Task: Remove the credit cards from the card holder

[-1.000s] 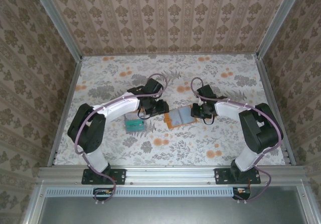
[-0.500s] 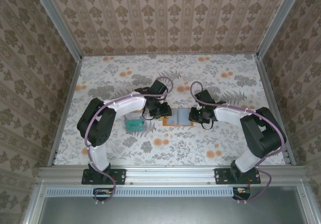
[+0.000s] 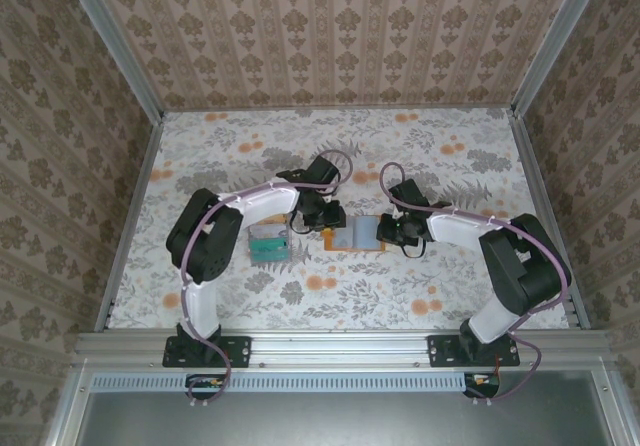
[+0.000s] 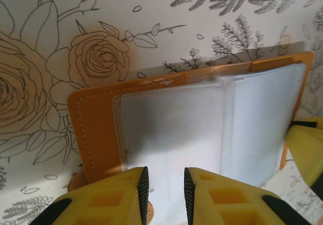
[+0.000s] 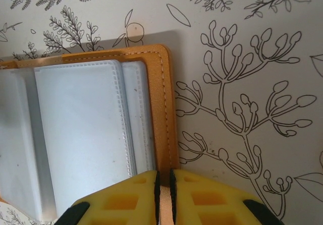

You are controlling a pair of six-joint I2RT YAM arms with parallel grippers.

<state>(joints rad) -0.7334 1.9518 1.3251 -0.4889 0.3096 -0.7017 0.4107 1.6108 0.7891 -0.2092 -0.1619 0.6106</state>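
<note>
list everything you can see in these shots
holder: 1, orange with pale grey-blue sleeves, lying open mid-table between the hands
cards: small stack, count unclear, teal and pale, on the table left of the holder
table: 1, pale floral cover, under everything
walls: 3, beige patterned paper, behind and at both sides
frame: 1, grey metal, along the near edge
arms: 2, white and black, bolted to the frame
left hand: 1, yellow fingers, narrow gap, at the holder's left half
right hand: 1, yellow fingers, pinching the holder's orange right edge
</note>
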